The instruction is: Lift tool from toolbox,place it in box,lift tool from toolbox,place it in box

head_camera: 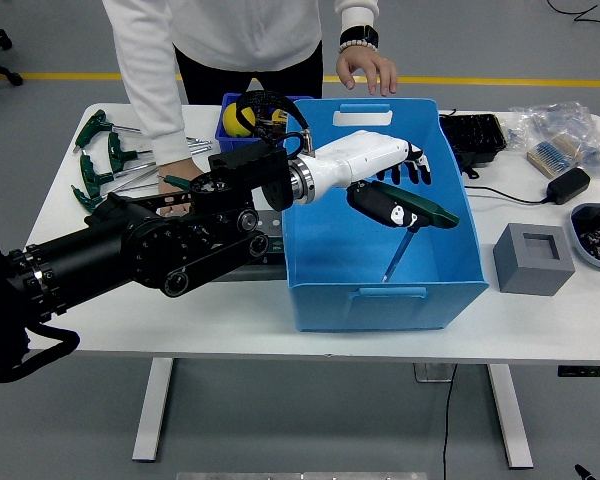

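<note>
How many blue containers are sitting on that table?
2. A large blue plastic bin sits mid-table. A smaller dark-blue plastic bin stands behind its left corner, partly hidden by the arm. Others may be hidden.

You have one view only, from the head camera set high on the robot's side, facing forward and down. The white rectangular table [130, 325] fills the middle at moderate range, its near edge low in frame, grey floor beyond, and a person's white-sleeved torso [230, 35] at top.
</note>
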Available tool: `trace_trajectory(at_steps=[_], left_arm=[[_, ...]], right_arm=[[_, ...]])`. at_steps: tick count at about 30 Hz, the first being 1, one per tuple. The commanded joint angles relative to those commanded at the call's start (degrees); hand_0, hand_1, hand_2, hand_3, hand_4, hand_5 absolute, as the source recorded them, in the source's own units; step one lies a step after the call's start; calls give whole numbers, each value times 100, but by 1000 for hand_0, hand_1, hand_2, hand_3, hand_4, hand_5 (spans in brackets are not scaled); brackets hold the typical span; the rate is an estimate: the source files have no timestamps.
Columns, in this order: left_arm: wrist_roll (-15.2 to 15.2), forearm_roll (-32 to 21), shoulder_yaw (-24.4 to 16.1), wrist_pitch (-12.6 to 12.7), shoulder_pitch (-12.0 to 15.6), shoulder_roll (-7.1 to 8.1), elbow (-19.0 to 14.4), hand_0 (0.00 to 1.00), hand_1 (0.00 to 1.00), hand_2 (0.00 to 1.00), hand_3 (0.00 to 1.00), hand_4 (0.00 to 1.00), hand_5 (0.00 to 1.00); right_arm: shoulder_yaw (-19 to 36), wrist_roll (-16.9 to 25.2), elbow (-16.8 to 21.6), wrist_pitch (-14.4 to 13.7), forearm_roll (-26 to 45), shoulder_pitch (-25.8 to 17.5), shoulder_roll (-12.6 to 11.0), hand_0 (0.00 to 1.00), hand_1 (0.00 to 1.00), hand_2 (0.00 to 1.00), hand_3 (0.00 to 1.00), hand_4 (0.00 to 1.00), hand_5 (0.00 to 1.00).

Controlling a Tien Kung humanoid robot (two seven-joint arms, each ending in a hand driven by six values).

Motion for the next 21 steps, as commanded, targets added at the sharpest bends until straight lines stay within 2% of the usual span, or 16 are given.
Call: trace_trajectory(at_steps=[1, 2, 8, 21], left_arm=[[-49, -6, -17, 48, -1, 5, -4, 527, 613, 736, 679, 895, 553], [-100, -10, -36, 99, -3, 10, -7, 563, 640, 790, 702, 909, 567], [-243, -25, -122, 271, -11, 13, -3, 572, 656, 808, 721, 926, 583], [-227, 7, -210, 248, 7, 71, 40, 592, 660, 810, 723, 931, 591]], right_arm=[[6, -1, 0, -1, -8, -4, 0, 730, 709, 778, 710, 946, 823], [12, -3, 1, -2, -19, -6, -1, 727, 708, 778, 710, 945, 823], [37, -9, 1, -5, -51, -18, -5, 726, 708, 779, 710, 945, 822], [0, 24, 3, -8, 22, -10, -16, 723, 708, 778, 708, 945, 821]])
